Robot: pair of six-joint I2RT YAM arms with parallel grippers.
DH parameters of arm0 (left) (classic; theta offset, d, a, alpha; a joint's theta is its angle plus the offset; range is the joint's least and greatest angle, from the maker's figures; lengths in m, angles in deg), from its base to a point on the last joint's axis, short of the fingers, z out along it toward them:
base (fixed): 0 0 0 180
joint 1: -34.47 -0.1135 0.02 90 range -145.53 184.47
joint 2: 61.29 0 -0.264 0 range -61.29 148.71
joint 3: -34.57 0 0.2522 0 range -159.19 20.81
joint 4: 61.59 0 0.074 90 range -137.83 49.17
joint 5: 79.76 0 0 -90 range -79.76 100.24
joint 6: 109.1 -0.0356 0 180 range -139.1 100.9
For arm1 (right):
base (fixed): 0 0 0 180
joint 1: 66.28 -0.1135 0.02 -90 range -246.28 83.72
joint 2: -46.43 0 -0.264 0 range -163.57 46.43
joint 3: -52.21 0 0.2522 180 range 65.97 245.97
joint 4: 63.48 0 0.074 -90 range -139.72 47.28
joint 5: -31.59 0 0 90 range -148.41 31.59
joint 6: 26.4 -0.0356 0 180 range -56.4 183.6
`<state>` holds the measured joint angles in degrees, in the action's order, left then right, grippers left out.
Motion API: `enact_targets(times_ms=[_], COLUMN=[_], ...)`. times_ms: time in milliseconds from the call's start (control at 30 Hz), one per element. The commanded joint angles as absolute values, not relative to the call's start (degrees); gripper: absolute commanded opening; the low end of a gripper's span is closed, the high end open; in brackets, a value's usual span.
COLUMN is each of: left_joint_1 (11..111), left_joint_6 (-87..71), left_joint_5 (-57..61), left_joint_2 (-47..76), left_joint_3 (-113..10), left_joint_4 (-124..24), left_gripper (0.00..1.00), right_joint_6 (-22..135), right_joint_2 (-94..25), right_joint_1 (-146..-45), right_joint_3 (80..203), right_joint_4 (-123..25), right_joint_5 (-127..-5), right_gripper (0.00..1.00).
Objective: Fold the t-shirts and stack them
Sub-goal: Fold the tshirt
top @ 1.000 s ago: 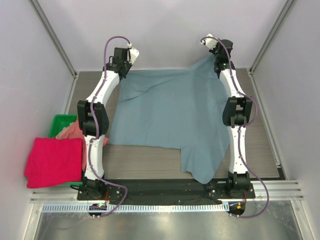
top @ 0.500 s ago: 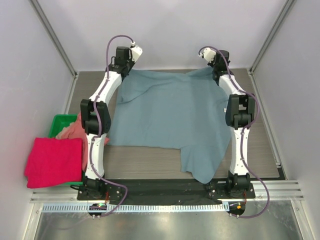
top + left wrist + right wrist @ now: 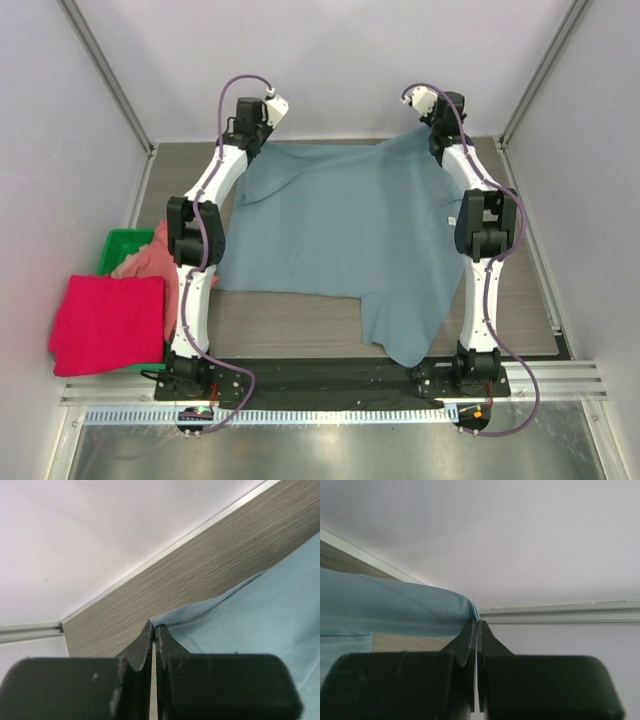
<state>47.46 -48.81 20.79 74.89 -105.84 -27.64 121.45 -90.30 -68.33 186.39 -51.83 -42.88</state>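
The slate-blue t-shirt (image 3: 340, 230) lies spread over the table, one sleeve hanging toward the front edge. My left gripper (image 3: 247, 143) is shut on its far left corner (image 3: 165, 617), raised over the table. My right gripper (image 3: 432, 132) is shut on its far right corner (image 3: 465, 605) and holds it lifted. The crimson-pink t-shirt (image 3: 108, 325) lies folded at the left. The salmon-pink t-shirt (image 3: 145, 262) is crumpled beside it, partly in the bin.
A green plastic bin (image 3: 125, 247) stands at the left edge, under the pink shirts. White walls and metal rails close in the far side (image 3: 330, 70). The wood tabletop (image 3: 520, 290) shows bare at the right.
Both grippers have moved a little with the blue shirt's corners, pulling its far edge flatter. The right corner sits a little lower than a second ago.
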Motion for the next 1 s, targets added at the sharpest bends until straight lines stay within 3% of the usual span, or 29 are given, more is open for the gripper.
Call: enact_targets(times_ms=[0,200,967], left_joint_1=[47.47,47.47,46.68], left_joint_6=[-49.77,-48.72,-52.14], left_joint_5=[22.11,21.49,19.65], left_joint_2=[74.59,73.28,57.81], left_joint_3=[-109.09,-109.88,-91.52], left_joint_4=[-32.18,-32.89,-30.52], left_gripper=[0.0,0.0,0.0], right_joint_6=[120.12,120.29,113.88], right_joint_2=[-86.9,-84.71,-56.85], right_joint_1=[-68.3,-68.04,-72.52], right_joint_3=[188.49,187.26,157.38], right_joint_4=[-52.45,-47.79,-38.3], right_joint_5=[-41.98,-41.98,-41.98], right_gripper=[0.01,0.01,0.01])
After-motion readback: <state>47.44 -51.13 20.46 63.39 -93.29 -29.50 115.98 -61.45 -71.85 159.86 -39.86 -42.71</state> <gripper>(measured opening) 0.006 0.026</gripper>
